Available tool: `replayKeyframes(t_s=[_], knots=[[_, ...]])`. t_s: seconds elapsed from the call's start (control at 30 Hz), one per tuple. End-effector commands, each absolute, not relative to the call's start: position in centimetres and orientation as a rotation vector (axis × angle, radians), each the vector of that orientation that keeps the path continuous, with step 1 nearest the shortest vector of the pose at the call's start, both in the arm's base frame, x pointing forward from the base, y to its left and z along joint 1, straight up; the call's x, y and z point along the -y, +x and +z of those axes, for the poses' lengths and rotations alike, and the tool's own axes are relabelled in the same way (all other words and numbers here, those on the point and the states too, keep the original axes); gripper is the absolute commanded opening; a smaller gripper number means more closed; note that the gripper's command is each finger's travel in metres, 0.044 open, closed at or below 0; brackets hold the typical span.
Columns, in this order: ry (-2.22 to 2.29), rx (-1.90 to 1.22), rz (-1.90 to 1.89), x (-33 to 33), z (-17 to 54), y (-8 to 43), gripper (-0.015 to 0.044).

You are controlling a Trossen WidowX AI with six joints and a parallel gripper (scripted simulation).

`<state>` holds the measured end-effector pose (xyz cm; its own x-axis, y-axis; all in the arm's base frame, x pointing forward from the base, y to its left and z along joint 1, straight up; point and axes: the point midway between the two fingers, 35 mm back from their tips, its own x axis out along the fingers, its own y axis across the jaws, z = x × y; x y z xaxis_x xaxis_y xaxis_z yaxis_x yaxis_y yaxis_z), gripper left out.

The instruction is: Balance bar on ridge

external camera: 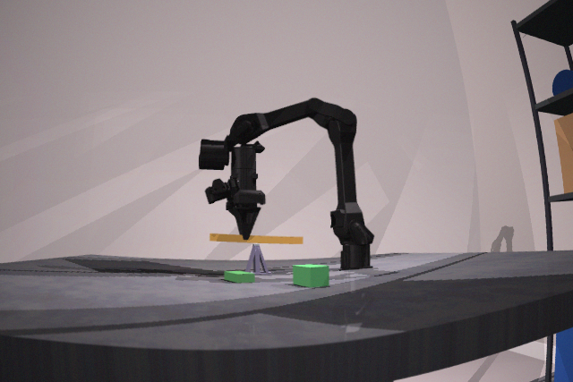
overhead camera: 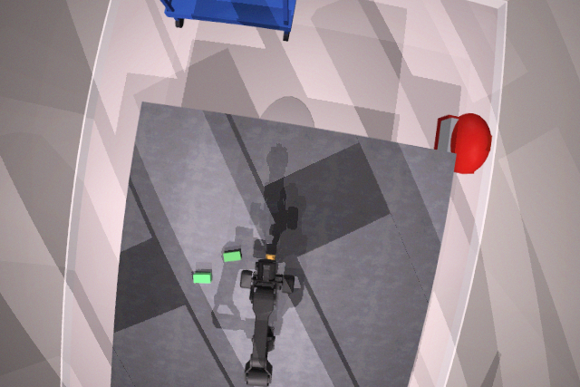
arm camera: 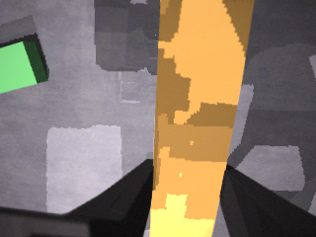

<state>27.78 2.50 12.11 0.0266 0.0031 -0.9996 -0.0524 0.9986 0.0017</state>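
Exterior view: the black two-fingered hand is gripping the long orange bar nearly level just above the pale purple ridge, so lowering is apparently still pending before release.

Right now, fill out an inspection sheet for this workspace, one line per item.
Surface: dark grey tabletop, crossed by shadows.
Job's things: orange bar held off the table, nearly level; lavender ridge stands under it, a small gap showing between them.
Clutter: two green blocks, the taller and the flatter, beside the ridge.
Gripper: pointing down, closed on the bar.
Cables: nothing seen.
Surroundings: blue cart, red rounded object, dark shelf rack.
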Motion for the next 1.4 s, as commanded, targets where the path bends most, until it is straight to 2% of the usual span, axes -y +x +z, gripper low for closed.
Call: replayKeyframes(t_s=[0.0,1.37], knots=[[-0.039,-1.541,0.042,-2.5,12.09,27.82,0.0],[-0.039,-1.541,0.042,-2.5,11.74,27.8,0.0]])
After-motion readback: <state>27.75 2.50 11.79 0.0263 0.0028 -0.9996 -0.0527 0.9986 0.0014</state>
